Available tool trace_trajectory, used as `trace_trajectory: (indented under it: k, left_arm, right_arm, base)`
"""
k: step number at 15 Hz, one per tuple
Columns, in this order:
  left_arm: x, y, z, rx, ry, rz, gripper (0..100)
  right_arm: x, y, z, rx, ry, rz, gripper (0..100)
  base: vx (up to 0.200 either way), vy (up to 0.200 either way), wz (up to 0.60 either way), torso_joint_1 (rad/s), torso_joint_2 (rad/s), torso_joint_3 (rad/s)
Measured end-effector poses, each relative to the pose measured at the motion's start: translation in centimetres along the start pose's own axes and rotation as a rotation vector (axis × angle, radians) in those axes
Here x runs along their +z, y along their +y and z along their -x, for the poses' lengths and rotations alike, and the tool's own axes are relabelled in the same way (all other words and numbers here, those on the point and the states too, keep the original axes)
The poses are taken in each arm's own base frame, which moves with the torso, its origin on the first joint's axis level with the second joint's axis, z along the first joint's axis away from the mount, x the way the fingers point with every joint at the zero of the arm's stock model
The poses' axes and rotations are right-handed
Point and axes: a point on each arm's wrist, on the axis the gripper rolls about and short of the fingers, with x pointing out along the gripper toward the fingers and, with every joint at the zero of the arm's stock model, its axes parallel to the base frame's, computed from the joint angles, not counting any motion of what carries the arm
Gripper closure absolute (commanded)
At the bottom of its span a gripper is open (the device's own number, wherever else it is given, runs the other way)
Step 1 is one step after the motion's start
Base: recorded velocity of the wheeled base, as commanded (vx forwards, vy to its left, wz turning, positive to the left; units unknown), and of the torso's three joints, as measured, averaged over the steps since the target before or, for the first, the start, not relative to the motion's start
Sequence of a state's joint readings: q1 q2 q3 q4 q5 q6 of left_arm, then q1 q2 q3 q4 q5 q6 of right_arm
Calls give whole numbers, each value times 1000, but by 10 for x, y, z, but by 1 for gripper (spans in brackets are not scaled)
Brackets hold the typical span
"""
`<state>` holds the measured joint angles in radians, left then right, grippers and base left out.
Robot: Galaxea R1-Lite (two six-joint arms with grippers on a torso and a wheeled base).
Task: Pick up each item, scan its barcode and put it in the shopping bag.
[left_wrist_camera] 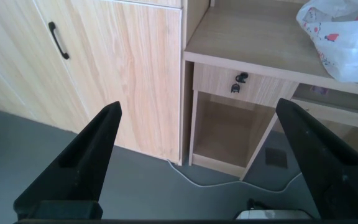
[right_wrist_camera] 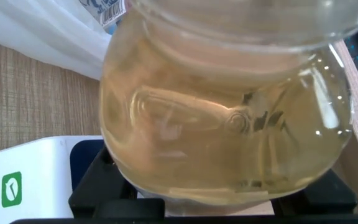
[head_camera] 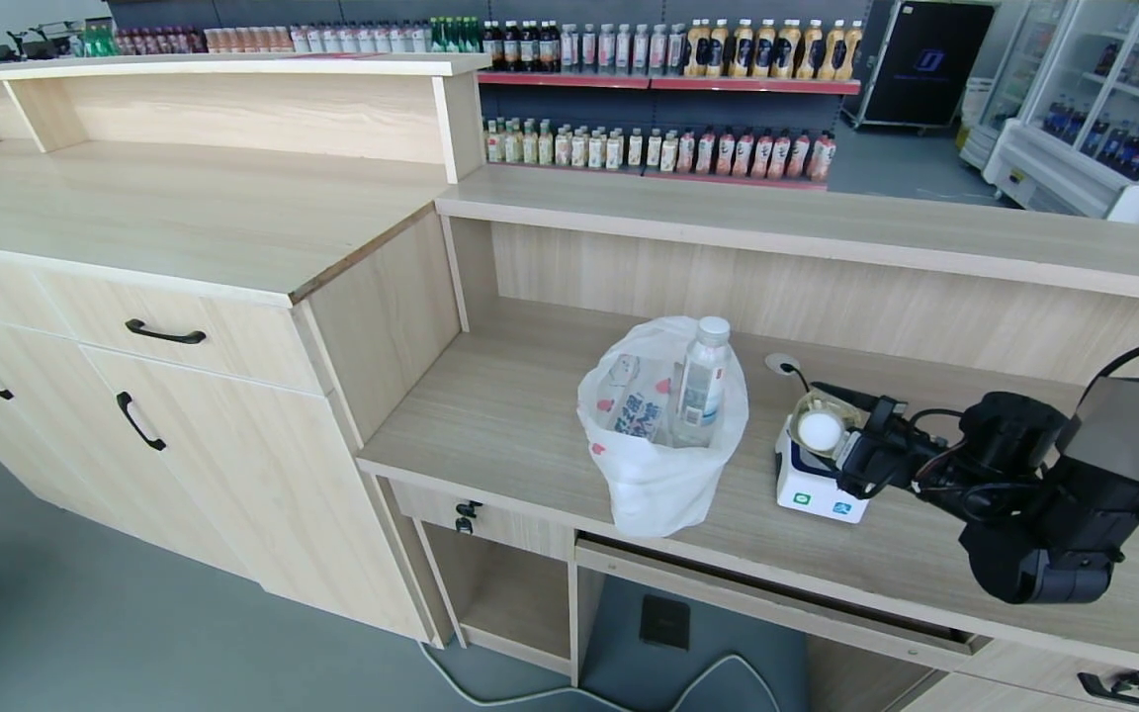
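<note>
Wooden counter [head_camera: 490,415], shopping bag [head_camera: 663,489], drink shelves [head_camera: 668,87]

The drink bottle [head_camera: 819,429] in my black right gripper [head_camera: 844,441] is clear, full of pale amber liquid, with a white cap. The scanner [head_camera: 807,491] is white with a dark blue top and small green and blue squares. The shopping bag [head_camera: 663,475] is translucent white with red marks. Its water bottle [head_camera: 703,381] is clear, white-capped and pale-labelled. The counter [head_camera: 500,415] is light wood grain. My left gripper [left_wrist_camera: 197,106] is black.
</note>
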<state>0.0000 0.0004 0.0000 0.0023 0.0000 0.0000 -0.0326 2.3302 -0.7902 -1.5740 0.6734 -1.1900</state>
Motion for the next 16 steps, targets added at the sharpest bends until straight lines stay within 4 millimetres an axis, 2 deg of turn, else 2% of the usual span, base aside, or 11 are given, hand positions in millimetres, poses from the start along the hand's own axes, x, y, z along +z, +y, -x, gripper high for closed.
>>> trace_trajectory:
  k: [4, 7, 9, 12, 14, 16]
  left_arm:
    - [0, 0, 0, 0, 0, 0, 0]
    - [0, 0, 0, 0, 0, 0, 0]
    - [0, 0, 0, 0, 0, 0, 0]
    - [0, 0, 0, 0, 0, 0, 0]
    - [0, 0, 0, 0, 0, 0, 0]
    - [0, 0, 0, 0, 0, 0, 0]
  right_arm:
    - [2, -4, 1, -5, 1, -61, 100]
    - [13, -28, 13, -8, 20, -260, 100]
    - [23, -57, 38, -34, 99, -422, 100]
    - [46, -100, 89, -161, 348, -679, 100]
    - [68, -117, 129, -378, 621, -760, 100]
    - [83, -122, 155, -588, 844, -749, 100]
  base:
    - [0, 0, 0, 0, 0, 0]
    - [0, 0, 0, 0, 0, 0]
    - [0, 0, 0, 0, 0, 0]
    - [0, 0, 0, 0, 0, 0]
    - [0, 0, 0, 0, 0, 0]
    - [0, 0, 0, 0, 0, 0]
